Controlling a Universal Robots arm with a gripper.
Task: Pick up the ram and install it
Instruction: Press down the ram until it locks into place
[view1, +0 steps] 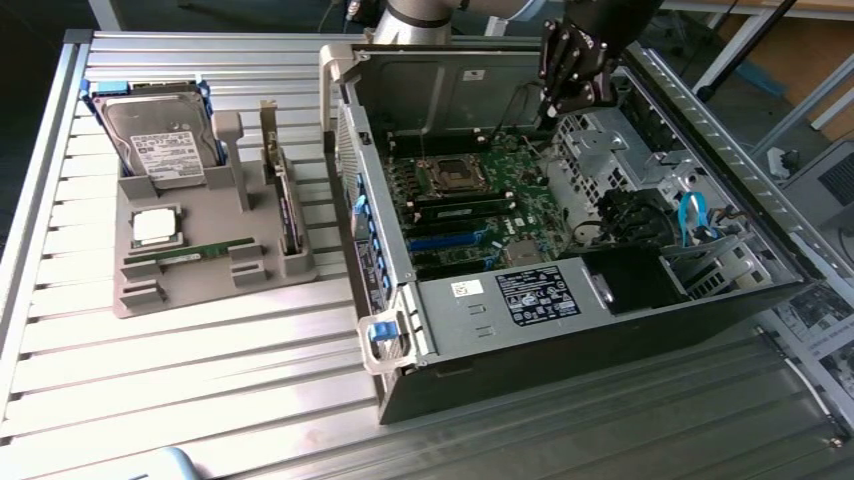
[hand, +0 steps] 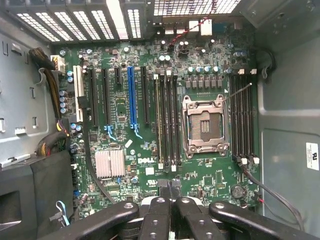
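My gripper (view1: 583, 100) hangs over the open case (view1: 441, 330), above the far part of the board (view1: 487, 200), jaws pressed together with nothing between them. In the wrist view the gripper (hand: 172, 212) shows as black linkages meeting at the middle, over the board (hand: 165, 125). Beneath it I see the empty CPU socket (hand: 204, 125), flanked on either side by banks of long memory slots (hand: 167, 120), and the blue slot (hand: 131, 95) further off. A small heatsink (hand: 110, 163) sits near the black duct (hand: 30, 195).

The ram (view1: 203, 249) lies outside the case, flat in a groove of the grey holder (view1: 200, 270) on the slatted surface (view1: 174, 370), at the exterior view's left and well apart from my gripper. In the same holder, the CPU (view1: 155, 226) rests just behind the ram, and the hard drive (view1: 158, 140) stands tilted at the far end.
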